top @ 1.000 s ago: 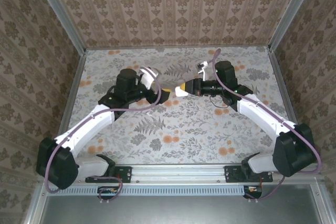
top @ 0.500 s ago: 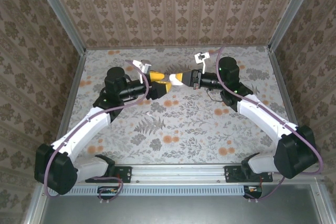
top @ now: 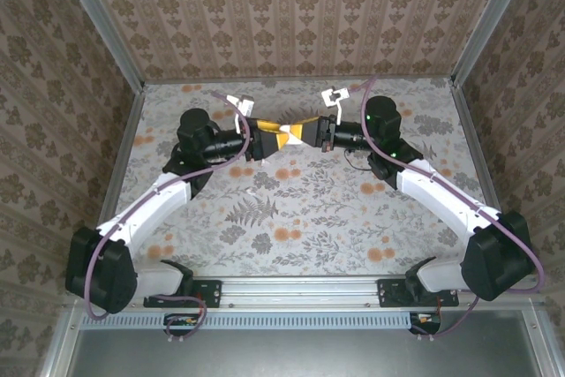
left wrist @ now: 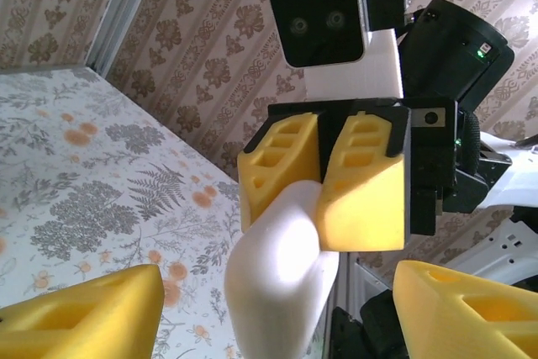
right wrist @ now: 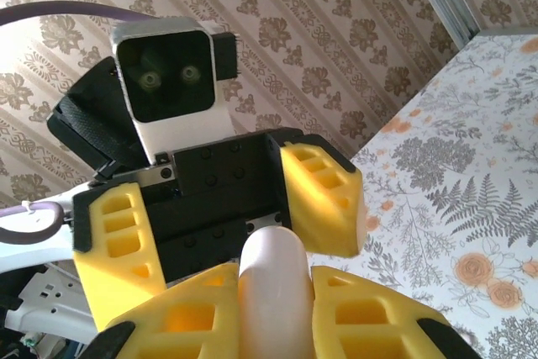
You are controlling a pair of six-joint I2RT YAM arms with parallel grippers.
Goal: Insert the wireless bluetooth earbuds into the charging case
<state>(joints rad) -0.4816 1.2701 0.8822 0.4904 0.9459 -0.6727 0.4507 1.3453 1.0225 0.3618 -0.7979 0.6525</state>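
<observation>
My right gripper (top: 300, 134) holds a white rounded charging case (top: 284, 136) in the air over the back middle of the table. In the right wrist view its yellow fingers (right wrist: 185, 317) are shut on both sides of the case (right wrist: 273, 292). My left gripper (top: 269, 140) faces it head-on and is open. Its fingers (left wrist: 84, 313) stand wide on either side of the case's free end (left wrist: 282, 283) without touching it. The right gripper (left wrist: 319, 208) clamps the case's far end. The earbuds are out of view.
The floral table (top: 309, 209) lies well below both grippers. Patterned walls (top: 291, 15) and metal corner posts (top: 106, 33) close in the back and sides. Both arms reach inward from the near corners.
The left gripper rose and swung round to face the right gripper, its jaws narrowing around the case. The right gripper lifted the case slightly toward the back.
</observation>
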